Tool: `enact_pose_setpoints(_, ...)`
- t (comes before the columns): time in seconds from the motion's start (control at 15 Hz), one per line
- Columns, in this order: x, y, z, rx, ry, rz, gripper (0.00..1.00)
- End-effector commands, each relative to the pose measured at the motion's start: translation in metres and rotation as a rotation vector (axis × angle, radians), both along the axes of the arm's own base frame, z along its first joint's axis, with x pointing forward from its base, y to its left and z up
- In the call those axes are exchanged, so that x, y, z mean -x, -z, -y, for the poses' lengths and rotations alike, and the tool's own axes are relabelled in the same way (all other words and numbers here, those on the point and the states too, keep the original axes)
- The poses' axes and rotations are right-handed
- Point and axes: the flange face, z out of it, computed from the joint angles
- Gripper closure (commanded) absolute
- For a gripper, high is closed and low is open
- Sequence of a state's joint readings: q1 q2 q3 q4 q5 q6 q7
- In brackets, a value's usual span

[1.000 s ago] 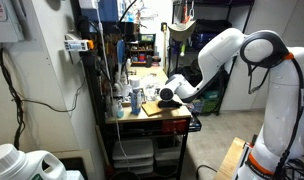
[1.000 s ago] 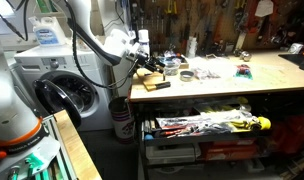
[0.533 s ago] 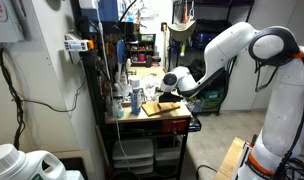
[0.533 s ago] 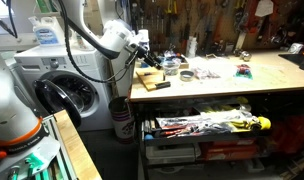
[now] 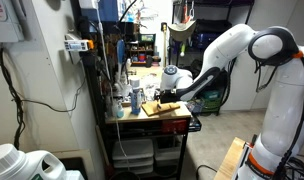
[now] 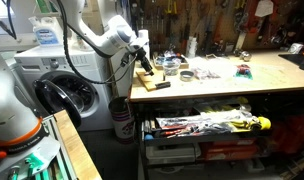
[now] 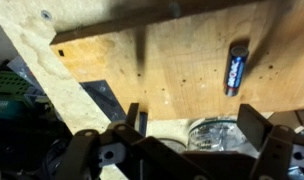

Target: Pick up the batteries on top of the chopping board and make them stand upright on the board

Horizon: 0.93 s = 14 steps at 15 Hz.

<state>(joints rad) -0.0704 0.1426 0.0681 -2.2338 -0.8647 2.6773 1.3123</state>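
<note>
We see arm (image 5: 232,50) reaching over chopping board (image 7: 172,60); gripper (image 7: 192,125) poised above board, jaws spread wide, nothing between them; we spot one battery (image 7: 236,67) standing upright on board, toward board's right side in wrist view

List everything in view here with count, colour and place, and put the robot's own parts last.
chopping board: one, pale tan wood, at the end of the workbench, under the gripper
battery: one clearly seen, dark blue, standing upright on the board; any others cannot be made out
round tin: one, silvery, just off the board's edge
bottles and cans: several, mixed colours, upright beside the board
workbench: one, yellowish top
tools: several, mixed colours, stored just under the bench top
washing machine: one, white, beside the bench
arm: one, white, reaching over the bench
gripper: one, dark, open, above the board
</note>
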Motion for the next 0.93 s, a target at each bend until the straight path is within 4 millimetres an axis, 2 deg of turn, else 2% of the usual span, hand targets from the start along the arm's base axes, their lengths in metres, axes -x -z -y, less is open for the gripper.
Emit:
enact_pose_setpoints(0.0,-0.004,-0.012,0.003,-0.034,-0.043,-0.097,0.0)
enact_pose_setpoints(0.07,-0.003,-0.002,-0.001,-0.029,-0.028,-0.056,0.0)
enact_pose_setpoints(0.27,-0.007,-0.012,0.002,-0.034,-0.045,-0.073,0.0)
enact_pose_setpoints(0.4,-0.007,-0.012,0.002,-0.033,-0.046,-0.074,0.0)
enact_pose_setpoints(0.87,-0.027,-0.015,-0.004,-0.158,-0.02,-0.14,0.0)
